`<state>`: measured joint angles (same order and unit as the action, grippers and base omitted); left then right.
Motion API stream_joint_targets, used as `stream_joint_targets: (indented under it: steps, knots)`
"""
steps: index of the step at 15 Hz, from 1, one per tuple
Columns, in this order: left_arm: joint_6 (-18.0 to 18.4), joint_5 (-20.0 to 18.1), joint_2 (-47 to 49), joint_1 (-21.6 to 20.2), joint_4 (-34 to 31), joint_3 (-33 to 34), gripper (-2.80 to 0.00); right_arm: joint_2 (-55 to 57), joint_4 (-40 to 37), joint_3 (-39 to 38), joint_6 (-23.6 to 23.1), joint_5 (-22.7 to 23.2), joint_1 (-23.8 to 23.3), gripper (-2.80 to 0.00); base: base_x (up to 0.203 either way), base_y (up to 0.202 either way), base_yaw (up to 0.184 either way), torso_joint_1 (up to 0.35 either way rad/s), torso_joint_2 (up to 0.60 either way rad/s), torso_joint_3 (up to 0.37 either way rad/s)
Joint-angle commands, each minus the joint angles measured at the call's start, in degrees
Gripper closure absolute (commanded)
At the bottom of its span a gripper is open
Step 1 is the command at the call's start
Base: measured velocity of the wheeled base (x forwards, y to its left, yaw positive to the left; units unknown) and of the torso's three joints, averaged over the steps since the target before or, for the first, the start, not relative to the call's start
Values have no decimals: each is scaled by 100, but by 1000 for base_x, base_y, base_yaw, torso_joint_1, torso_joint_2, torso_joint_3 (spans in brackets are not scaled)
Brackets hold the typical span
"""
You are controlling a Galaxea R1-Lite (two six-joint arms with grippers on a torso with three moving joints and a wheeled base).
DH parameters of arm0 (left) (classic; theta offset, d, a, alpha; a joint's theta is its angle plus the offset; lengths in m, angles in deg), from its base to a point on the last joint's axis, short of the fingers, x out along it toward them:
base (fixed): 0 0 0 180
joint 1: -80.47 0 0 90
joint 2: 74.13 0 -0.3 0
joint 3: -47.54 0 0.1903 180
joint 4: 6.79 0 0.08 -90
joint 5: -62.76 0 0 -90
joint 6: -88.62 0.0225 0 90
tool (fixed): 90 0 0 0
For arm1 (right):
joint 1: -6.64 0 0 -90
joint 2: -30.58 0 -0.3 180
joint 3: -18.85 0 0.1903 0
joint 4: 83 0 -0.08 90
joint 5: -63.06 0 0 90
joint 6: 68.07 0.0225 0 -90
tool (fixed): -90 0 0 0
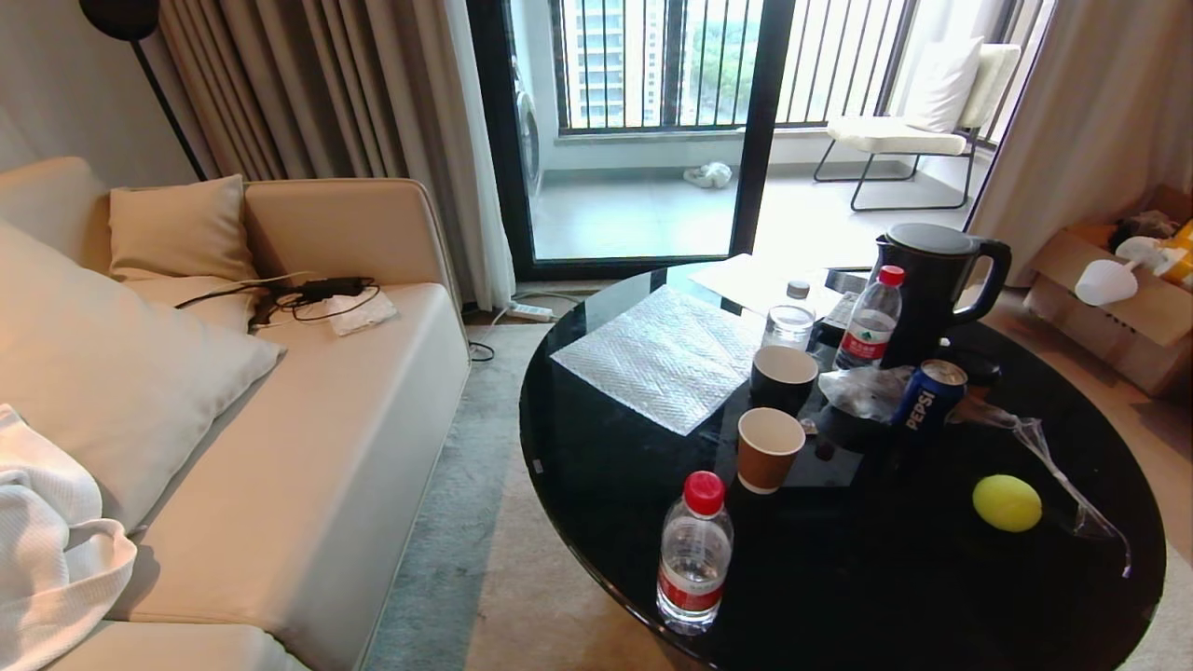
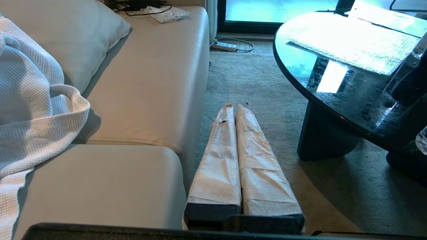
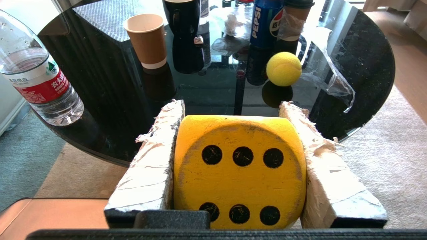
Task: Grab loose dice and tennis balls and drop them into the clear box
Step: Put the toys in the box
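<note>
A yellow die point(image 3: 239, 173) with black dots fills the space between the tape-wrapped fingers of my right gripper point(image 3: 232, 106), which is shut on it just short of the round black table's point(image 3: 367, 66) near edge. One yellow-green tennis ball point(image 1: 1007, 503) lies on the table's right side, beyond the die in the right wrist view point(image 3: 283, 69). My left gripper point(image 2: 235, 107) is shut and holds nothing, high over the carpet between sofa and table. Neither arm shows in the head view. The clear box is out of view.
The table carries three clear bottles point(image 1: 694, 552) point(image 1: 869, 320), a brown paper cup point(image 1: 769, 449), a black cup point(image 1: 783, 376), a Pepsi can point(image 1: 929, 395), a black kettle point(image 1: 932, 280), crumpled clear plastic point(image 1: 1072, 475) and a flat silvery bubble-wrap sheet point(image 1: 666, 354). A beige sofa point(image 1: 308, 447) stands on the left.
</note>
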<state>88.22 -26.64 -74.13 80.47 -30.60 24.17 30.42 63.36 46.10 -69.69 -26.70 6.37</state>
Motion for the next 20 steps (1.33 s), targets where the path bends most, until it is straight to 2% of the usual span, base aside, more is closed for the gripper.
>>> stream_joint_targets:
  steps: [1, 20]
  knots:
    - [-4, 2, 0, 0, 0, 9, 0, 16, -9, -1, -5, 2, 0, 0, 0, 0, 0, 0, 0, 0]
    - [5, 2, 0, 0, 0, 9, 0, 7, -9, -1, 4, 11, 0, 0, 0, 0, 0, 0, 0, 0]
